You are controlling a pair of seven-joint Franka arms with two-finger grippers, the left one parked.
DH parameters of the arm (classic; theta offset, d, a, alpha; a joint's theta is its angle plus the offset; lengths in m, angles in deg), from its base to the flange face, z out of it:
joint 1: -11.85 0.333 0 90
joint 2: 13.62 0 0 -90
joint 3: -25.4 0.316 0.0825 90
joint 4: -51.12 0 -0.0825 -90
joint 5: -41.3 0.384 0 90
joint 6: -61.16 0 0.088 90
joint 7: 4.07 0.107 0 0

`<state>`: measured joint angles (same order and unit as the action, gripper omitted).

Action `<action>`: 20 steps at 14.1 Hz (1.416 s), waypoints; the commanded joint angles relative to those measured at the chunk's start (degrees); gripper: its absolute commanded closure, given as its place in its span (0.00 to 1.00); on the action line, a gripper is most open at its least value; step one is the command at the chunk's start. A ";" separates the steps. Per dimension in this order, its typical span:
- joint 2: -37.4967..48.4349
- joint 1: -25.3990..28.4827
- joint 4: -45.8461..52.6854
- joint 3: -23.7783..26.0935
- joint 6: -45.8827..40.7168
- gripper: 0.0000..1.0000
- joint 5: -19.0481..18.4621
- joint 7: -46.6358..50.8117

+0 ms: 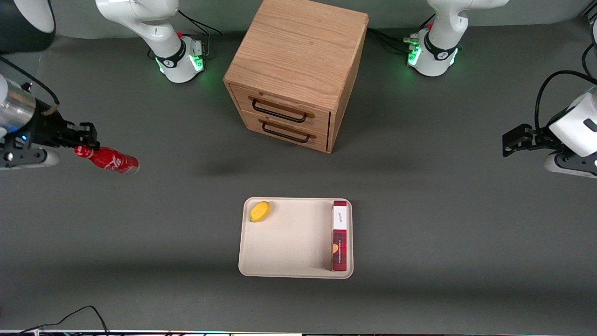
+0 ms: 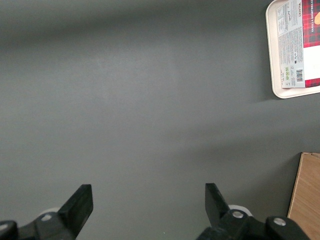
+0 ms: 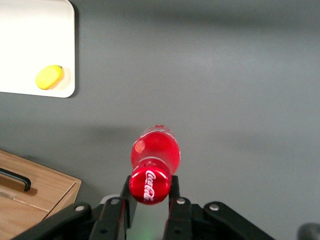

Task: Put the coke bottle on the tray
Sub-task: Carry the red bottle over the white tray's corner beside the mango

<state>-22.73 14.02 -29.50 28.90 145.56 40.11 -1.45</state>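
Observation:
The coke bottle (image 1: pixel 110 160) is a glossy red bottle with white lettering, toward the working arm's end of the table. My right gripper (image 1: pixel 87 142) is shut on its neck just below the red cap. The bottle sticks out from the fingers, tilted, and hangs above the grey table. In the right wrist view the cap faces the camera between the two fingers of the gripper (image 3: pixel 149 192), and the bottle body (image 3: pixel 156 147) points away toward the table below. The cream-beige tray (image 1: pixel 289 242) lies in front of the drawer cabinet, well away from the bottle, and shows in the right wrist view (image 3: pixel 30 40).
A yellow lemon-like object (image 1: pixel 260 211) lies in one tray corner, and a long red plaid box (image 1: pixel 340 235) lies along the tray edge toward the parked arm. A wooden two-drawer cabinet (image 1: pixel 298 70) stands farther from the front camera than the tray.

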 commanded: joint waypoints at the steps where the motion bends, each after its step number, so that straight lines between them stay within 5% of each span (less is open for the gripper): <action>1: -9.68 3.00 11.16 0.11 -0.73 1.00 -0.13 1.85; 9: -25.06 14.34 19.86 -0.60 15.09 1.00 -0.48 14.86; 16: -34.22 19.01 21.73 -0.68 28.70 1.00 -0.75 21.36; 20: -38.35 22.96 21.65 -4.45 33.81 1.00 -1.98 24.53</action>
<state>-58.42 34.43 -10.95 27.15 178.03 39.62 20.33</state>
